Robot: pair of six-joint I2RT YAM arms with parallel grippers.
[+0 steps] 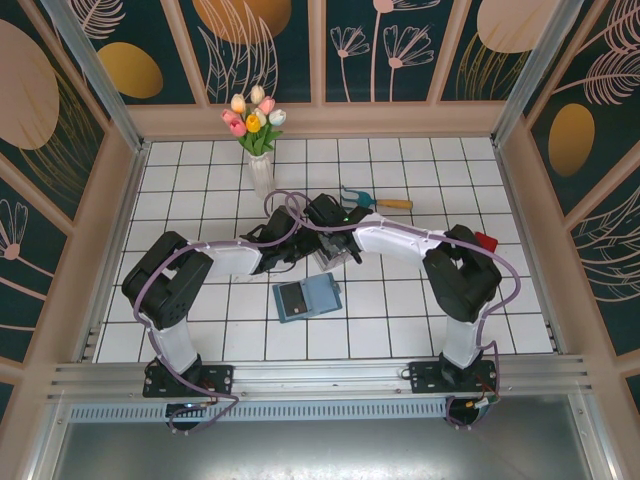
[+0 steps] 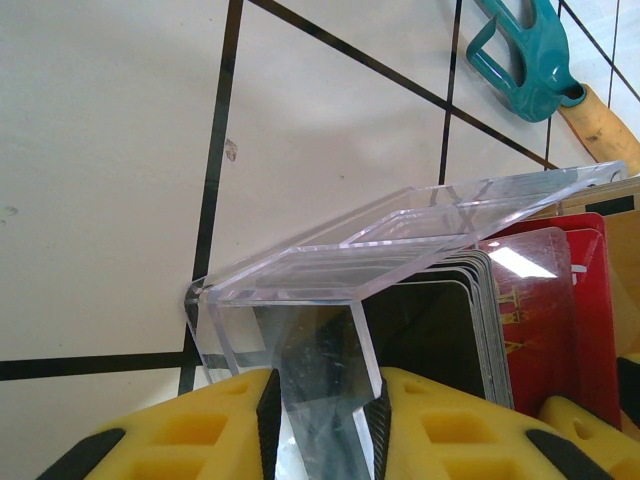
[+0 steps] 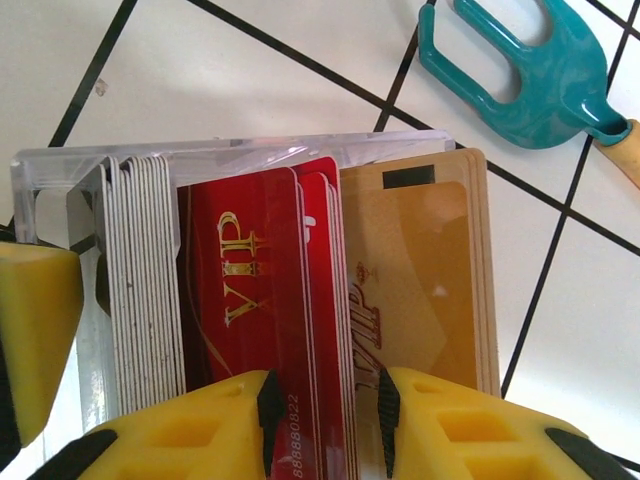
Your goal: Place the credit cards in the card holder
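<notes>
The left gripper clamps a wall of the clear acrylic tray, the right gripper straddles its red plastic VIP cards, grip impossible to tell, while the flat teal-blue folding card holder lies open on the white tiled table nearby.

This is a staged robot test cell rather than a lived-in room. Two arms, left and right, are bolted to an aluminium rail at the near edge of a white tiled table. Wood-framed walls with teal panels printed with leaves and flowers box it in. Props stand about: a vase of tulips and a teal hand fork.
</notes>
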